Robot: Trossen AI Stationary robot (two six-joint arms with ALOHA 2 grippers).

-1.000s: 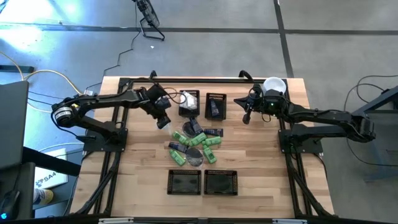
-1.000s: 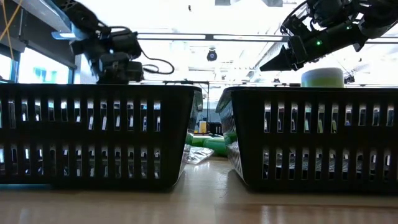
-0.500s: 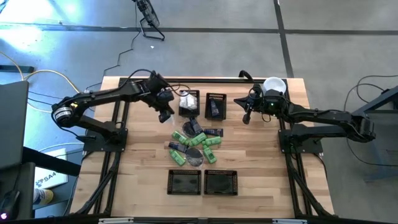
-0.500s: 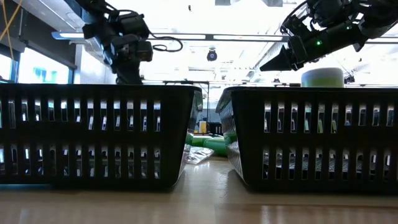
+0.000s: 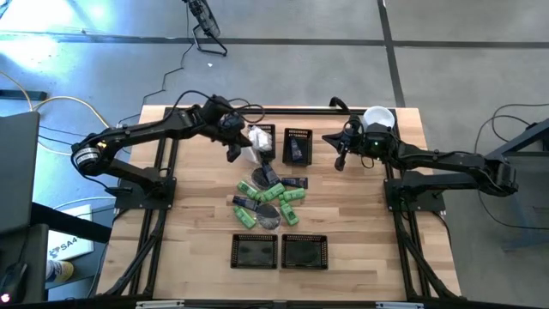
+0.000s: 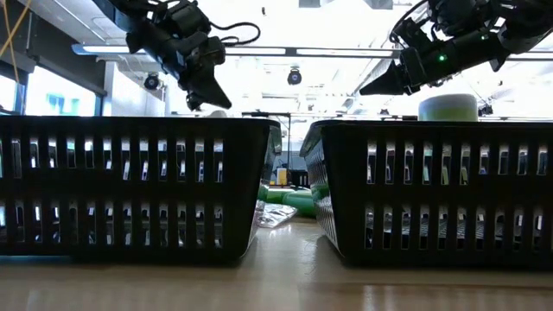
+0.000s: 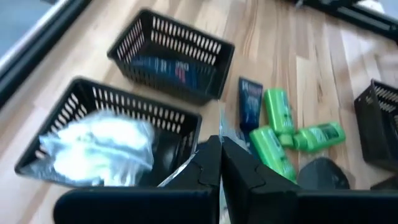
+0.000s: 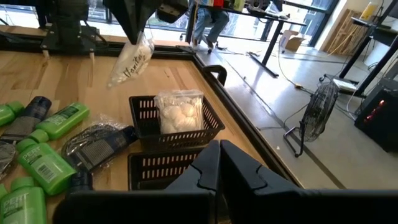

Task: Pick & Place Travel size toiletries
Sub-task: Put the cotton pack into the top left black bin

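My left gripper point(image 5: 238, 154), jaws clamped on a clear packet point(image 8: 130, 61), hangs beside the rear basket with white packets point(image 5: 261, 142), nearer the worktop's left edge. The pinch sits at the packet's top edge, so the bag may slip free, or drop outside this basket's rim if released short of it. The remaining toiletries point(image 5: 268, 200) lie heaped on the worktop point(image 5: 360, 223) just in front of that basket. My right gripper point(image 5: 340, 161), jaws together and empty, waits well to its right.

Wood table point(image 5: 360, 215), plastic mesh baskets point(image 7: 174, 53), crinkly packet point(image 8: 130, 62).
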